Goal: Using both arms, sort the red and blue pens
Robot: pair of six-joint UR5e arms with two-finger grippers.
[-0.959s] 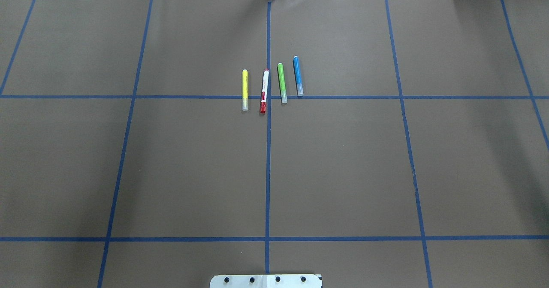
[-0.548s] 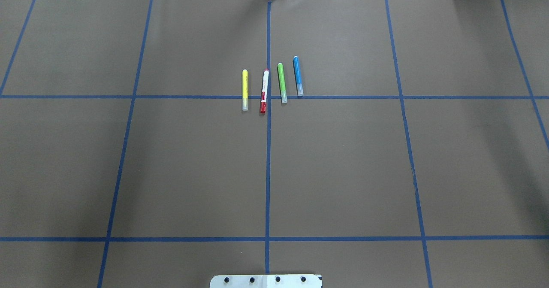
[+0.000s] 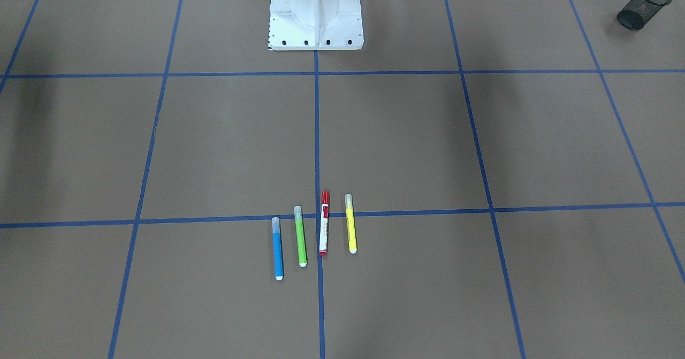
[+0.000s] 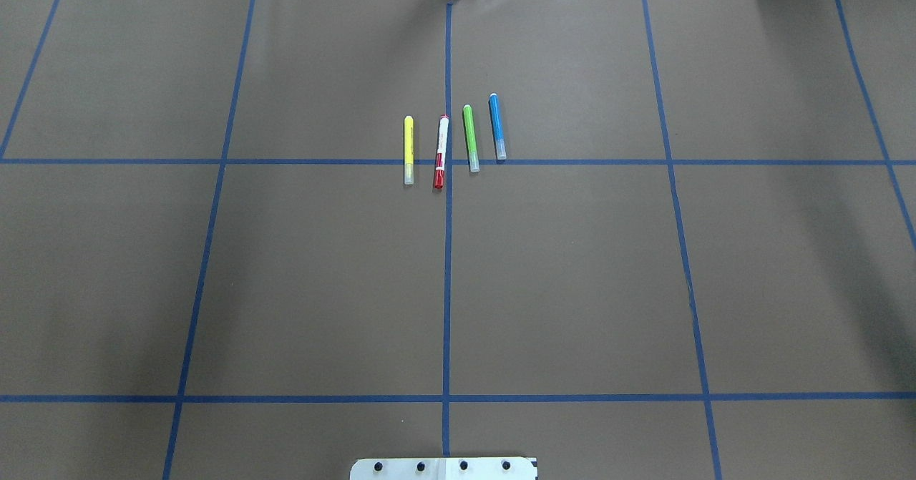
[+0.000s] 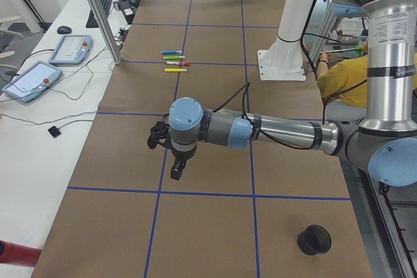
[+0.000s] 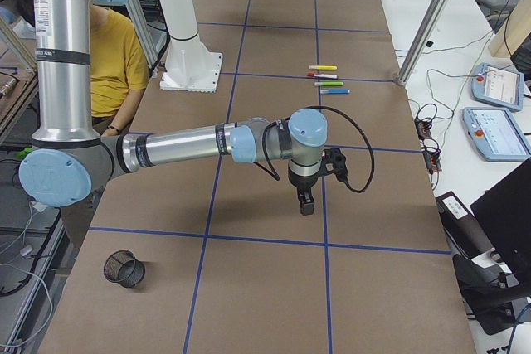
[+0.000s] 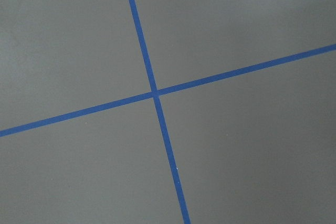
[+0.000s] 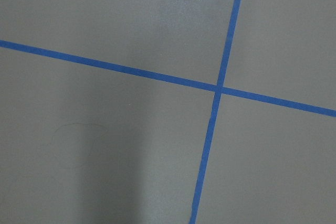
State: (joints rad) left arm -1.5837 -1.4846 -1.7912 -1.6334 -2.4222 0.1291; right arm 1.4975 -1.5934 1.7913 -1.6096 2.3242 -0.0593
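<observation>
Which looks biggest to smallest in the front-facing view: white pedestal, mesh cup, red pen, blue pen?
1. white pedestal, clearly the largest.
2. mesh cup, much bulkier than either pen.
3. red pen and blue pen: about the same length and width, too close to rank; the blue one lies slightly nearer the camera.

A robotics lab: a table (image 4: 322, 272) papered brown and gridded with blue tape (image 4: 446, 287), a white pedestal (image 3: 316, 16) at twelve o'clock, a jointed arm (image 5: 287, 131), and teach pendants (image 5: 71, 49) on a bench (image 5: 39, 128) at ten o'clock.
</observation>
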